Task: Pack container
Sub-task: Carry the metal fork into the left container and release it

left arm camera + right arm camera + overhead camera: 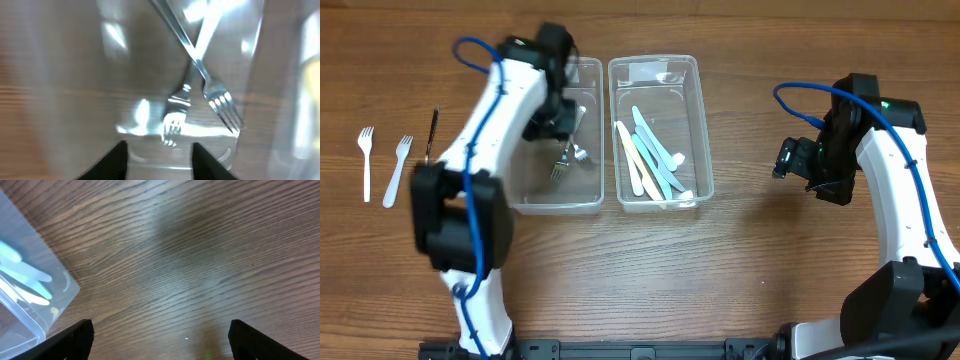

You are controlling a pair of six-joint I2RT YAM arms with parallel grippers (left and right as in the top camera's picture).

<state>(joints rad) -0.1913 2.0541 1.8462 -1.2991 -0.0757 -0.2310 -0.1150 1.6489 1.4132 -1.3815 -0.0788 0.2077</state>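
The left gripper [159, 156] is open over the clear box [545, 200], two forks [220, 102] at its 4 o'clock. The right gripper [160, 337] is open, at the box's 3 o'clock.

- Setting: robotics lab bench, with only the bench itself in view.
- Worktop [760, 280]: uniform wood-grain laminate.
- Left arm [490, 120] and right arm [892, 190]: white-and-black links, with blue cable [800, 88] looped in the open.
- Black rail [640, 350]: runs along the near edge and carries both arm bases.
- Clear plastic containers [660, 64]: two, side by side, with cutlery sorted by kind, metal forks [565, 155] apart from pastel plastic knives [650, 160].
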